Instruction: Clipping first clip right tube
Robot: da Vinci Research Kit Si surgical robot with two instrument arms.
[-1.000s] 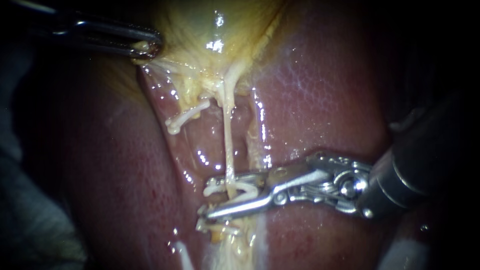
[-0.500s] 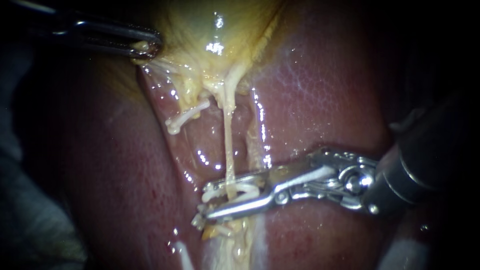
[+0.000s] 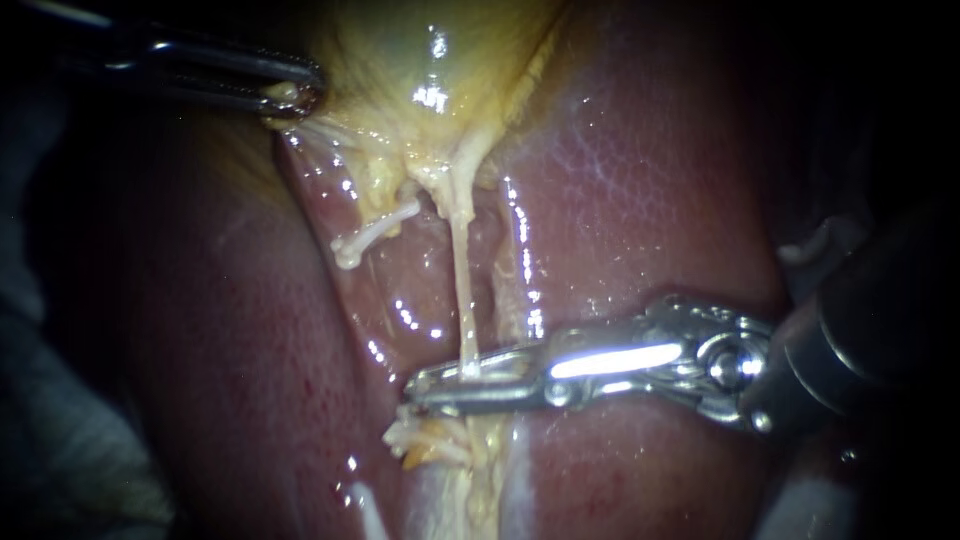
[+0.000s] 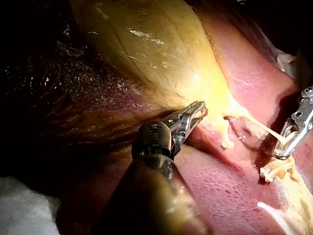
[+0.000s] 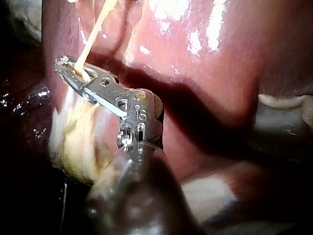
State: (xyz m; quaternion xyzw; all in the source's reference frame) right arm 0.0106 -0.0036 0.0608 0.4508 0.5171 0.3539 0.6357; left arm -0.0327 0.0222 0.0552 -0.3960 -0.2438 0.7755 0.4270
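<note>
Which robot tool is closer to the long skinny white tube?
Right. The right instrument is clamped across the long pale tube near its lower end, touching it. The left instrument is well away, gripping the gallbladder beyond the tube's other end.

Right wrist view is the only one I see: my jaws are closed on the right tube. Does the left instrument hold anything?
Observer: Yes. In the endoscope view the left instrument, jaws shut, grips the gallbladder at its edge.
Operator: Where does my tube lead?
Observer: The right tube runs straight from the right instrument to the gallbladder's narrow end.
</note>
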